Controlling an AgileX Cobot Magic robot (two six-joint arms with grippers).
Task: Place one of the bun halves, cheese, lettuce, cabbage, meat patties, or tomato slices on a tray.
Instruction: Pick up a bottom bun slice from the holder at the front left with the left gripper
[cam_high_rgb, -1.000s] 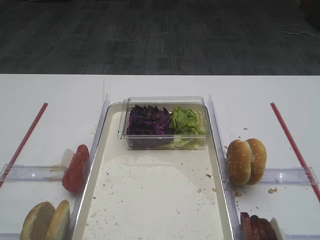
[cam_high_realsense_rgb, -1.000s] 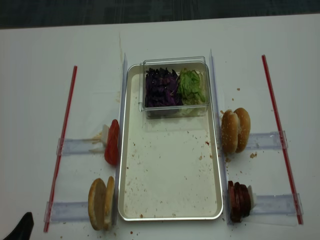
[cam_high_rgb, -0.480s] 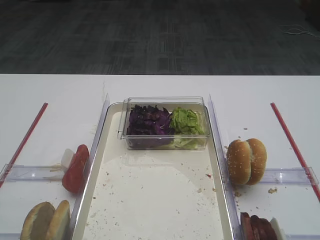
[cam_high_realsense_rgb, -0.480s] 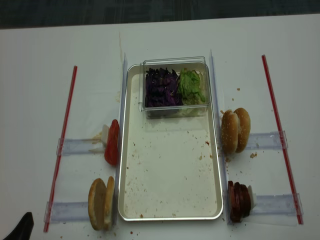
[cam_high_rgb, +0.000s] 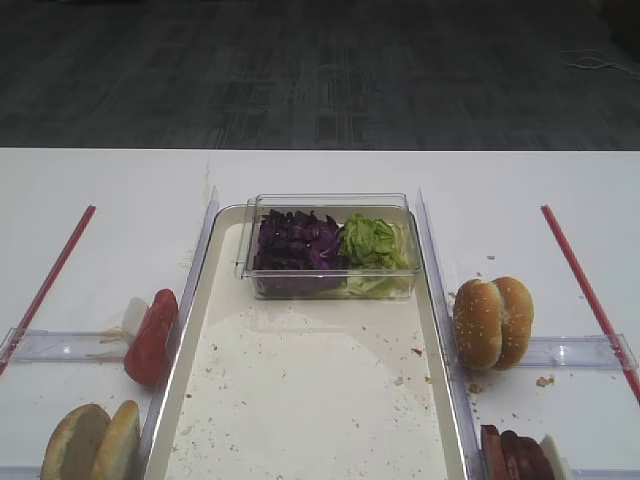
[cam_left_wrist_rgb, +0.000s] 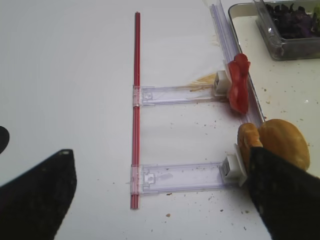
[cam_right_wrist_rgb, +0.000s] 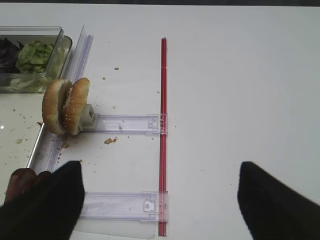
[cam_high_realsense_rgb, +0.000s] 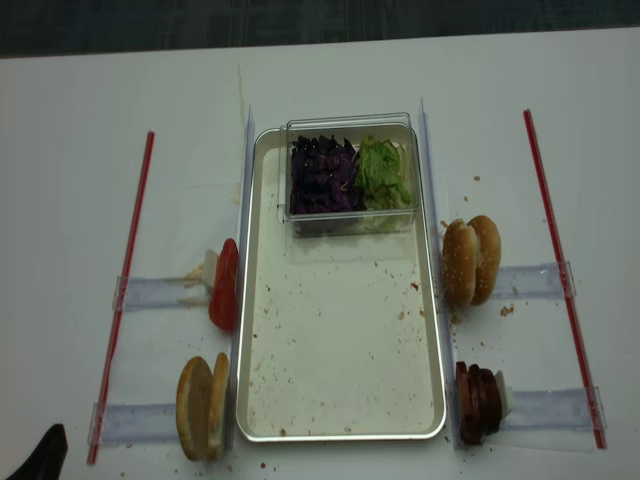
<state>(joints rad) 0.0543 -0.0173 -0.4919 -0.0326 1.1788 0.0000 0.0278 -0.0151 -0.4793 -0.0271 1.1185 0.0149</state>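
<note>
Meanwhile, both claws, left (cam_left_wrist_rgb: 155, 200) and right (cam_right_wrist_rgb: 157, 200), hung released over the desk (cam_high_realsense_rgb: 70, 200), beside the tray (cam_high_realsense_rgb: 340, 430).

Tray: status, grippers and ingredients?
Both grippers open, holding nothing. Tray bare but for crumbs and the clear box. Plain bun halves upright at its left edge. Nothing in the way.

The long white tray (cam_high_realsense_rgb: 340, 400) sits mid-frame, crumbs on it. Plain bun halves (cam_high_realsense_rgb: 202, 407) stand on edge at lower left.
</note>
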